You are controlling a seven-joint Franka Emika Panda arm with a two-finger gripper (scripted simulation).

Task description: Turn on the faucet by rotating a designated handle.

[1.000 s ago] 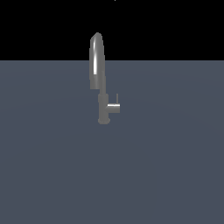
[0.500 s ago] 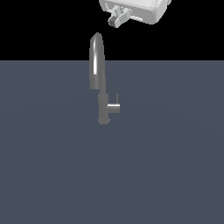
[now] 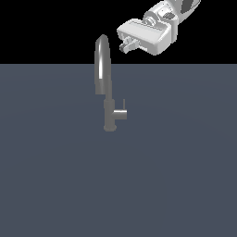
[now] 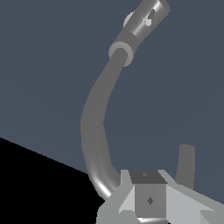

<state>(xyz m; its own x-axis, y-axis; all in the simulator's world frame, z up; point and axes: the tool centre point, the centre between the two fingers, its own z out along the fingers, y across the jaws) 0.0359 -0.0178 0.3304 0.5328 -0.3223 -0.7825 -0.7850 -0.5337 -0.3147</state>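
The faucet point(image 3: 103, 74) is a tall grey metal tap with a narrow arched spout, standing on a dark blue-grey surface. The handle point(image 3: 121, 114) is a short stub on the exterior view's right of the column, with a thin rod rising from its end. My gripper point(image 3: 126, 46) hangs high in the air, just to the exterior view's right of the spout's top and well above the handle, touching nothing. Its fingers look pressed together and hold nothing. In the wrist view the curved faucet point(image 4: 93, 127) runs from the column down behind my gripper point(image 4: 149, 199).
The flat dark blue-grey surface point(image 3: 185, 185) spreads around the faucet, with a black background beyond its far edge. The white arm point(image 3: 178, 11) enters from the upper right of the exterior view.
The gripper was out of view a second ago, then showed at the top edge. It has since come lower and nearer the spout's top. The faucet and handle have not moved.
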